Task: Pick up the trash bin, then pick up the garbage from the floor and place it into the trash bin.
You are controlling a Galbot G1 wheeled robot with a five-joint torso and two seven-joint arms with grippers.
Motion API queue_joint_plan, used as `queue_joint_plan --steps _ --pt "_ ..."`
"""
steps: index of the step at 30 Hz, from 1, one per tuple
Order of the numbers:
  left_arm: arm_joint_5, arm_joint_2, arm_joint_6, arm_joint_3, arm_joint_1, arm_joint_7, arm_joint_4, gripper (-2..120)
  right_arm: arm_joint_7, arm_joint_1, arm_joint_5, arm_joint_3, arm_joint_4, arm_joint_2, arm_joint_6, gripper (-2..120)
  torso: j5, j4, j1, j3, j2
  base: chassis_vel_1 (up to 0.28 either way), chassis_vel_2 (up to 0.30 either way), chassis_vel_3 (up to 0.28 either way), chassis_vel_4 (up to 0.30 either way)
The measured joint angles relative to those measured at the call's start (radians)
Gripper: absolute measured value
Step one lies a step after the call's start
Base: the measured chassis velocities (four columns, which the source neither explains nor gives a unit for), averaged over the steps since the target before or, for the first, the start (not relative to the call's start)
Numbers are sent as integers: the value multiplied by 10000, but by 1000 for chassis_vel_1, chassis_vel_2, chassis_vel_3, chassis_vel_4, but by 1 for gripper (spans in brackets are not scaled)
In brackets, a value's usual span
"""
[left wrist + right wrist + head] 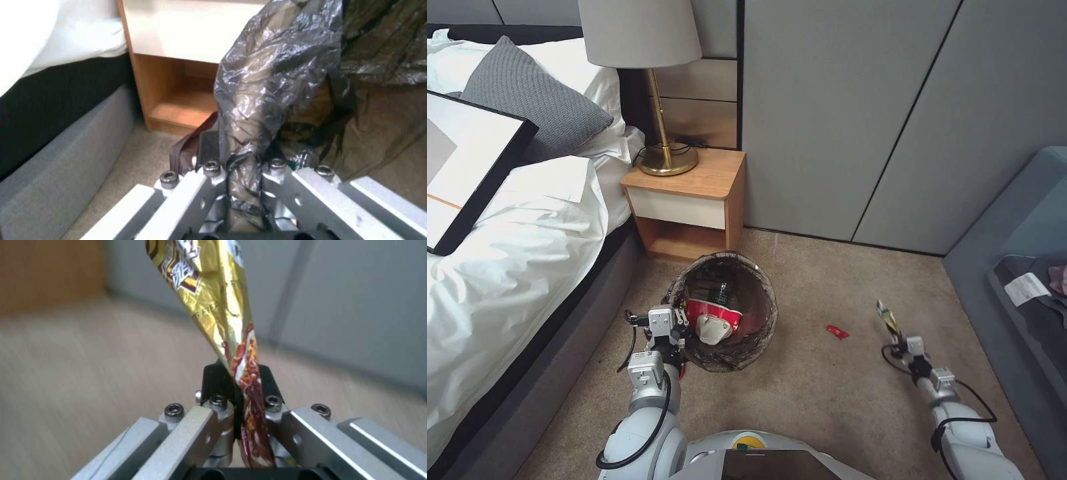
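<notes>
The trash bin [747, 333], lined with a dark plastic bag, tilts toward me above the carpet. My left gripper [672, 328] is shut on its near-left rim, and the bag-covered rim [249, 110] is pinched between the fingers. Inside the bin lie a red-and-white wrapper [712, 319] and a green-labelled bottle [721, 291]. My right gripper [899, 338] is shut on a gold snack wrapper [209, 296], held up off the floor to the right of the bin; the same gold wrapper [887, 316] sticks up from the fingers. A small red wrapper [837, 331] lies on the carpet between bin and right gripper.
A wooden nightstand [694, 200] with a brass lamp [660, 100] stands just behind the bin. The bed [514, 253] runs along the left, its grey base [58, 176] close to my left arm. A grey-blue sofa [1014, 267] is at the right. Grey wall panels [860, 113] stand behind.
</notes>
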Motion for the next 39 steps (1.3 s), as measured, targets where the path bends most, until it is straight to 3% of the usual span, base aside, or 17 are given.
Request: queue_joint_plan --steps 1,3,4,5,6,8,9,12,13,16,29,39 --pt "0 0 0 -1 0 -2 0 2 54 -515 591 -95 1376 157 87 0 -1 -3 0 -1 0 0 0 0 0" --pt "0 0 0 0 0 -1 0 2 55 -608 743 -125 1672 190 162 0 -1 -5 0 -1 0 0 0 0 0" --pt "0 0 0 2 0 1 0 2 -85 -1016 1598 -326 3328 378 821 0 -4 0 0 -1 0 0 0 0 0" --pt "0 0 0 0 0 0 0 2 -167 -1237 2036 -465 4222 452 970 0 -5 3 0 -1 0 0 0 0 0" --pt "0 0 0 0 0 0 0 2 -167 -1237 2036 -465 4222 452 970 0 -5 3 0 -1 0 0 0 0 0" --pt "0 0 0 0 0 0 0 2 -799 -1904 3657 -1087 7232 524 1072 0 -6 -3 0 -1 0 0 0 0 0" --pt "0 0 0 0 0 0 0 2 -799 -1904 3657 -1087 7232 524 1072 0 -6 -3 0 -1 0 0 0 0 0" --pt "0 0 0 -1 0 -1 0 2 -1505 -2241 4374 -1825 9301 459 988 0 -3 2 0 -2 0 0 0 0 0" --pt "0 0 0 -1 0 -1 0 2 -1505 -2241 4374 -1825 9301 459 988 0 -3 2 0 -2 0 0 0 0 0" --pt "0 0 0 0 0 0 0 2 -1754 -2448 4450 -3105 11472 46 486 0 -6 -3 0 -2 1 0 0 0 0" --pt "0 0 0 -1 0 0 0 2 -924 -2070 3858 -5158 12269 -554 -137 0 -4 -3 0 -1 0 0 0 0 0" --pt "0 0 0 0 0 -1 0 2 -181 -943 3366 -6844 10683 226 -474 0 -4 -2 0 -1 0 0 0 0 0"
